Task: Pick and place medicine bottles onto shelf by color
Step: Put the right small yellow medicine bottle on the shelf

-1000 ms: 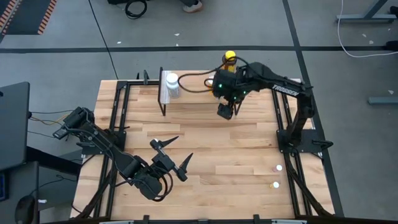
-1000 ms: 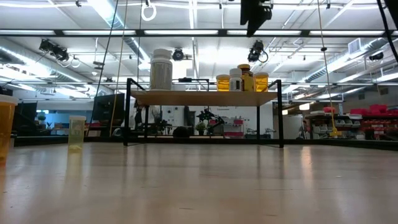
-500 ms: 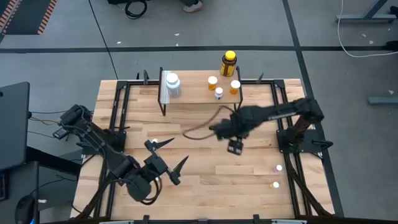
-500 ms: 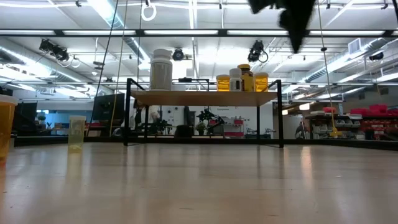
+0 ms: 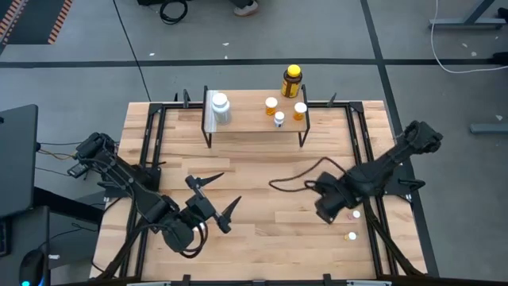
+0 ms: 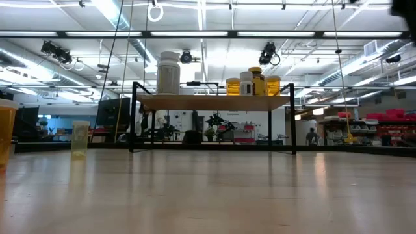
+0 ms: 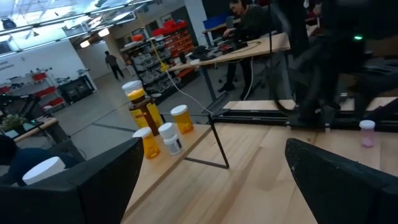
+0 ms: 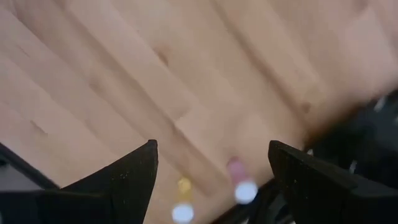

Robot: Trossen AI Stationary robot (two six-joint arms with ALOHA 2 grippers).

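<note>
Beside two loose bottles (image 5: 353, 225) hangs right claw (image 5: 327, 211).

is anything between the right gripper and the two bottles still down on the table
Nothing visible. The right gripper is open above bare tabletop, and the two bottles stand just beside it near the table's right edge, with only wood between, as the right wrist view also shows.

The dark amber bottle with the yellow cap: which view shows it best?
The left wrist view: the dark amber bottle stands side-on among smaller bottles. The low view shows only its upper part behind them; the high view shows its cap and labelled body from above; the right wrist view misses it.
</note>
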